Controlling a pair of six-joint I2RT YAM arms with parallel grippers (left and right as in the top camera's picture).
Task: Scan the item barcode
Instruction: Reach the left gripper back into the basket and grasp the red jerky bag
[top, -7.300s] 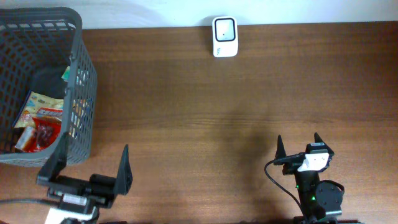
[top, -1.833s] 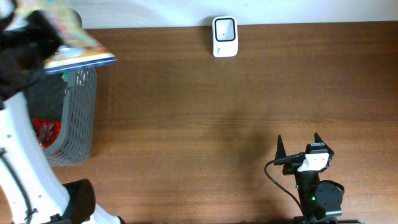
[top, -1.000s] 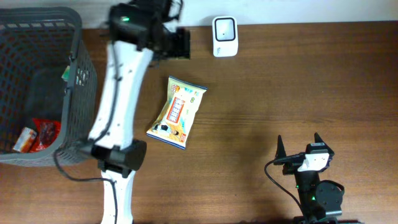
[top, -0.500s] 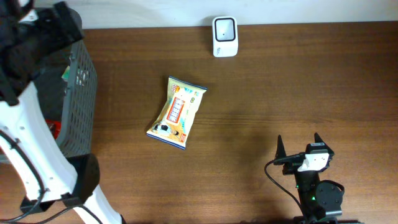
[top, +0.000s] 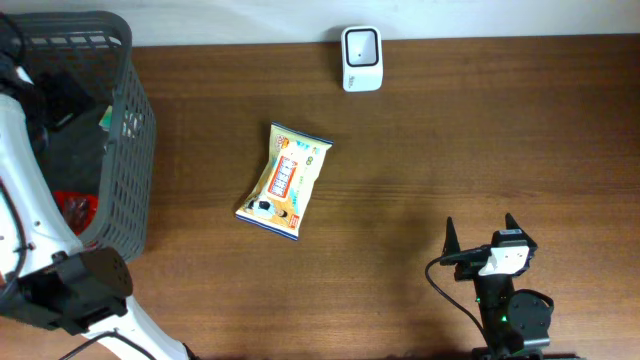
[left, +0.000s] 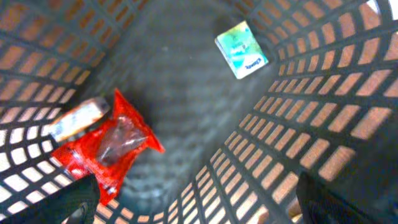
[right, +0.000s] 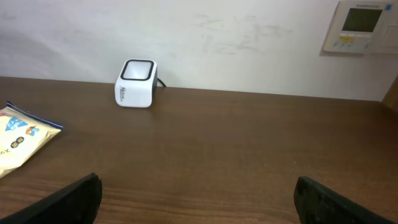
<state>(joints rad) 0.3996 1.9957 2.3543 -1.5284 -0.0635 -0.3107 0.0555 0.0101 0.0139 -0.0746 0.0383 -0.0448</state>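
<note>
One snack packet (top: 285, 181) now lies on the tabletop (top: 500, 130), unscanned; left hand (left: 199, 205) (spread wide, empty) is back over the basket (top: 135, 150), right hand (top: 478, 236) open.

Wood table (top: 450, 130) bears a scanner (top: 361, 45) far ahead of the right claw (top: 480, 235), a bag (top: 285, 181) ahead-left, and a basket (top: 137, 135) farther left.

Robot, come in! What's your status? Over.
Left gripper open over basket. Right gripper open, parked. Snack packet on table, unheld. Nothing between it and scanner.
</note>
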